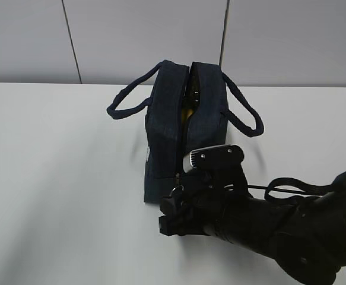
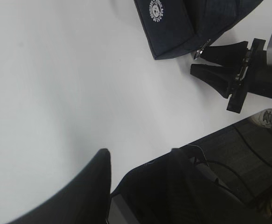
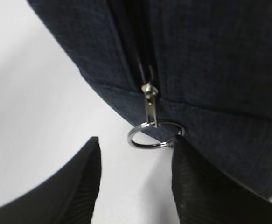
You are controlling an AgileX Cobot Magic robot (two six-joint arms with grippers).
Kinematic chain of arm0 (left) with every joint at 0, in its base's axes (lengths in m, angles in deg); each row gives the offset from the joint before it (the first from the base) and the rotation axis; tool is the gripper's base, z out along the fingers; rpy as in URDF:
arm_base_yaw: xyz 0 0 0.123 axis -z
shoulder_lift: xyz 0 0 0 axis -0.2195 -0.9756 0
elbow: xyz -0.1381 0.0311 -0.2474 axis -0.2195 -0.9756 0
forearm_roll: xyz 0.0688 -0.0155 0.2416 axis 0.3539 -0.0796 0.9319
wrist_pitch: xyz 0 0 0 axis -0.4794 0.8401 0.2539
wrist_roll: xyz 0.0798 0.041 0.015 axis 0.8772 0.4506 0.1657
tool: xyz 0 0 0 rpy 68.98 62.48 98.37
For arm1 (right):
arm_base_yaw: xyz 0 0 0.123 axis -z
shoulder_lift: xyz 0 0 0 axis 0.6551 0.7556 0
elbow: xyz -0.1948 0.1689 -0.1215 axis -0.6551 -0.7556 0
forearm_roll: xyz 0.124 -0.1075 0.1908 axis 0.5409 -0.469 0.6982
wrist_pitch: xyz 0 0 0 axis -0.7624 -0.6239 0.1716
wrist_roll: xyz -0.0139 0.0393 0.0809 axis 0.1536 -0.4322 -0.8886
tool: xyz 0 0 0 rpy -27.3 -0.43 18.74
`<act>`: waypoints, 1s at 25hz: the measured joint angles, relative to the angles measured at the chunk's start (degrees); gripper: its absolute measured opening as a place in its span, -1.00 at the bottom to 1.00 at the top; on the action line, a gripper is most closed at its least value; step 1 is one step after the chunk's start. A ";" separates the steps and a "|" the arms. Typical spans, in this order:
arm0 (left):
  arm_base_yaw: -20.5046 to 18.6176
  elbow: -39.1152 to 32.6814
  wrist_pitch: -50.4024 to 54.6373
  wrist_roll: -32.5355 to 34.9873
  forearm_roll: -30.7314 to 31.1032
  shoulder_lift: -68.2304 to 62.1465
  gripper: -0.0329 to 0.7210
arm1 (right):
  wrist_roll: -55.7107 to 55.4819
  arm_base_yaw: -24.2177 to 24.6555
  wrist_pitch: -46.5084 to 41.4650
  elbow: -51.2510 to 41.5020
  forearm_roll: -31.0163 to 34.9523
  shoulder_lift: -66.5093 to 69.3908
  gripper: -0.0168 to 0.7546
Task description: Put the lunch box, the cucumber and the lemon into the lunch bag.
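Right gripper (image 3: pixel 135 179): fingers apart, holding nothing; right finger touches the ring pull (image 3: pixel 149 134) at the lunch bag's (image 1: pixel 184 119) near end.
Left gripper (image 2: pixel 138 161): partly open, empty.

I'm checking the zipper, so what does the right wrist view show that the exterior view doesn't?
The right wrist view shows the metal ring pull hanging at the seam's end between the open right pincer fingers, close to one finger. Only the exterior view shows both loop handles and the gaping top. Both show the navy lunch bag on the white table.
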 joint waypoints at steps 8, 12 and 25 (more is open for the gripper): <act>0.00 0.00 0.00 0.00 0.09 0.00 -0.18 | -0.15 0.00 1.94 0.03 2.68 1.36 0.00; 0.00 0.00 0.00 0.00 0.22 0.00 -0.18 | -0.15 0.00 3.77 0.03 3.73 1.36 0.00; 0.00 0.00 -0.10 0.00 0.48 0.00 -0.18 | -1.54 0.00 5.23 0.03 7.24 1.36 0.00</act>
